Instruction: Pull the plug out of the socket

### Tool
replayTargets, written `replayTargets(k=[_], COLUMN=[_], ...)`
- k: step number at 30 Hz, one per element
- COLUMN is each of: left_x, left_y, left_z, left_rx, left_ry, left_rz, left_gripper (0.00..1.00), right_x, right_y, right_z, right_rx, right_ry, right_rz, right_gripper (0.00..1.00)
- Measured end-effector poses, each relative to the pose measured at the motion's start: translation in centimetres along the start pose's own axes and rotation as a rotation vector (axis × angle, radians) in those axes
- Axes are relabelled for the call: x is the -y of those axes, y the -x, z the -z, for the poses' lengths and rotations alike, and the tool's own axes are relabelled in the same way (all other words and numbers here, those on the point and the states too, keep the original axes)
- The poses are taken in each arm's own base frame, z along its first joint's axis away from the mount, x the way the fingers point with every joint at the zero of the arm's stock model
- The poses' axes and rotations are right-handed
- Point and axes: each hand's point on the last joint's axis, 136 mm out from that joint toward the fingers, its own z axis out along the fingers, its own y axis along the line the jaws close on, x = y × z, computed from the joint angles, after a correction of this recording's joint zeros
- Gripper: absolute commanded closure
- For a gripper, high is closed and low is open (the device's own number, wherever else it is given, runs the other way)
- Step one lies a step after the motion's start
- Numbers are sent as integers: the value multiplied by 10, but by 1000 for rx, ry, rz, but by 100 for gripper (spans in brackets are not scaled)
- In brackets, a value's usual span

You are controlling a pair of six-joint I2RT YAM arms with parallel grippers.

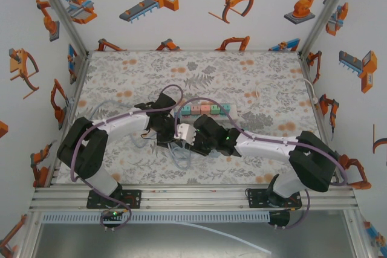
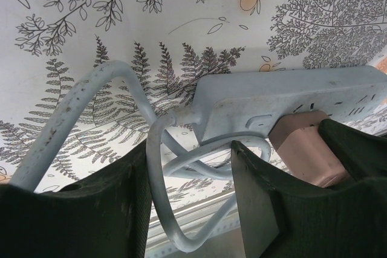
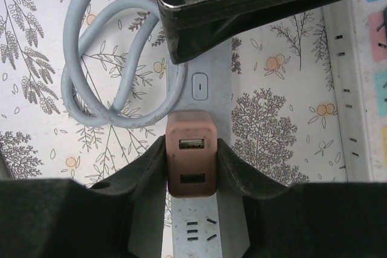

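The pink plug [image 3: 192, 167] was seen seated on the face of the pale power strip [image 3: 208, 98], just below the strip's switch, with its two USB ports facing the right wrist camera. The right gripper [image 3: 191, 143] was closed on the plug, one dark finger pressed against each of its sides. From the left wrist camera, the plug [image 2: 302, 149] was seen standing against the strip [image 2: 290, 98] near its cable end, with a finger of the right gripper beside it. The left gripper [image 2: 188, 148] was held with its jaws apart, nothing being squeezed between them. Loops of the strip's grey cable [image 2: 163, 167] passed through the gap, and the end of the strip lay just beyond the fingertips. In the overhead view, both grippers were found together at the middle of the patterned table [image 1: 260, 83], the left gripper [image 1: 166, 131] just beside the right gripper [image 1: 192, 134], with the plug [image 1: 184, 131] between them. A second strip carrying coloured blocks [image 1: 205, 110] lay just behind them.
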Motion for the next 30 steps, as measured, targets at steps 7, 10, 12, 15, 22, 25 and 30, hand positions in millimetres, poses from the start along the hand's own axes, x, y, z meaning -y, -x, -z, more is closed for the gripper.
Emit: replayTargets(k=[7, 10, 12, 15, 22, 25, 30], left_x=[0, 0, 0, -1, -2, -2, -2], left_y=[0, 0, 0, 0, 0, 0, 0], left_z=[-1, 0, 0, 0, -1, -1, -1], left_rx=[-3, -4, -5, -4, -7, -8, -8], left_ry=[3, 3, 4, 7, 15, 16, 17], left_rz=[4, 5, 8, 12, 21, 21, 24], left_gripper=[51, 51, 51, 50, 50, 50, 50], right_x=[2, 2, 0, 0, 2, 4, 6], right_y=[0, -1, -1, 0, 1, 1, 0], right_z=[2, 2, 2, 2, 3, 4, 5], right_rx=[37, 33, 28, 30, 41, 45, 60], right_ry=[11, 13, 15, 15, 27, 28, 34], right_rz=[-38, -24, -5, -1, -52, -75, -111], right_gripper=[96, 97, 98, 98, 100, 100, 100])
